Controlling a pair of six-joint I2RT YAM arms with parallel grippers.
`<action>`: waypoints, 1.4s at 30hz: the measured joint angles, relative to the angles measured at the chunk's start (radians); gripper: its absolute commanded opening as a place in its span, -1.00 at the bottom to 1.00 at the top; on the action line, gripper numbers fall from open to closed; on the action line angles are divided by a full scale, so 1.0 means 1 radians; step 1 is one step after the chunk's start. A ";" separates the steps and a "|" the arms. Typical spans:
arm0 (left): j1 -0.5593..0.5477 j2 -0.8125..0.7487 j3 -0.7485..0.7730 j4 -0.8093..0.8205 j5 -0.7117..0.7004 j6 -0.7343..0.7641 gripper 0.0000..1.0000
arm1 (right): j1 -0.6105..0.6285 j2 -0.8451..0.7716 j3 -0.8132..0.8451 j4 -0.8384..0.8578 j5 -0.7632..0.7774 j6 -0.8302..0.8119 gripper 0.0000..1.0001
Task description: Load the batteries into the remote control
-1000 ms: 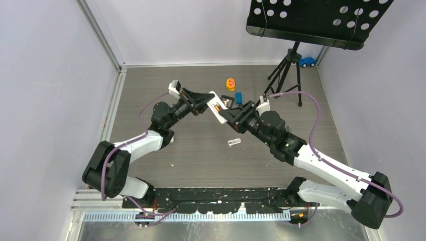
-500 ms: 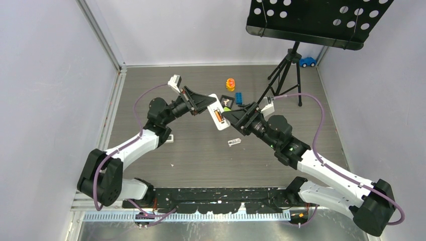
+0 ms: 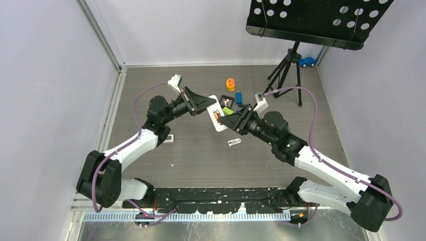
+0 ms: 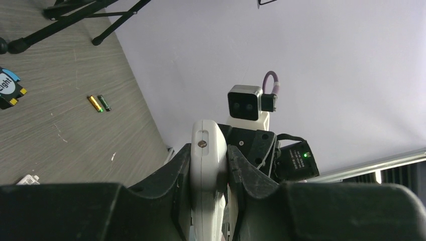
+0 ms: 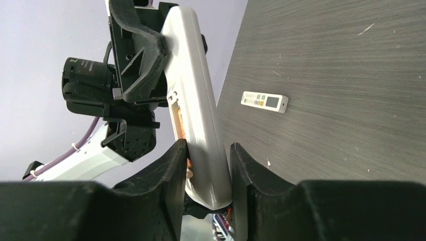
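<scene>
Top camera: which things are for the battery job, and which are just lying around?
For the job:
- remote control
- battery in its recess
- two loose batteries

Just lying about:
- small remote
- yellow toy
- blue block
- toy car
- tripod stand

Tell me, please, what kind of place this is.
Probably a robot test cell in a lab. Plain pale walls close in a grey table. A left arm and a right arm are bolted at its near edge. A perforated black panel on a tripod stands at the back.
</scene>
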 measured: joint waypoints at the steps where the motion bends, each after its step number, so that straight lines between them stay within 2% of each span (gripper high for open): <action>1: 0.001 0.000 0.001 -0.002 0.001 -0.004 -1.00 | 0.000 0.002 0.004 0.000 -0.002 -0.004 -0.42; 6: 0.014 0.000 0.004 -0.013 0.000 -0.025 -1.00 | 0.000 0.030 0.024 0.012 -0.017 -0.025 -0.45; 8: 0.019 0.000 0.004 -0.022 0.000 -0.024 -1.00 | 0.000 0.041 0.028 0.016 -0.027 -0.030 -0.40; 16: 0.013 -0.032 0.007 -0.063 0.002 0.041 -1.00 | -0.002 0.043 0.047 -0.037 -0.030 -0.071 0.37; 22: 0.010 -0.093 0.007 -0.134 -0.006 0.125 -1.00 | -0.002 -0.016 0.014 0.026 -0.100 -0.114 0.55; 25: 0.010 -0.116 0.007 -0.175 -0.024 0.154 -1.00 | 0.014 -0.026 0.027 0.003 -0.116 -0.191 0.61; 31: 0.010 -0.153 0.007 -0.290 -0.064 0.195 -1.00 | 0.082 0.058 0.182 -0.216 -0.004 -0.413 0.64; 36: 0.010 -0.166 0.007 -0.373 -0.090 0.211 -1.00 | 0.155 0.163 0.288 -0.312 0.090 -0.578 0.62; 40: 0.010 -0.178 0.007 -0.429 -0.106 0.216 -1.00 | 0.212 0.265 0.357 -0.369 0.146 -0.676 0.35; 42: 0.010 -0.191 0.007 -0.457 -0.111 0.219 -1.00 | 0.233 0.312 0.384 -0.393 0.178 -0.714 0.01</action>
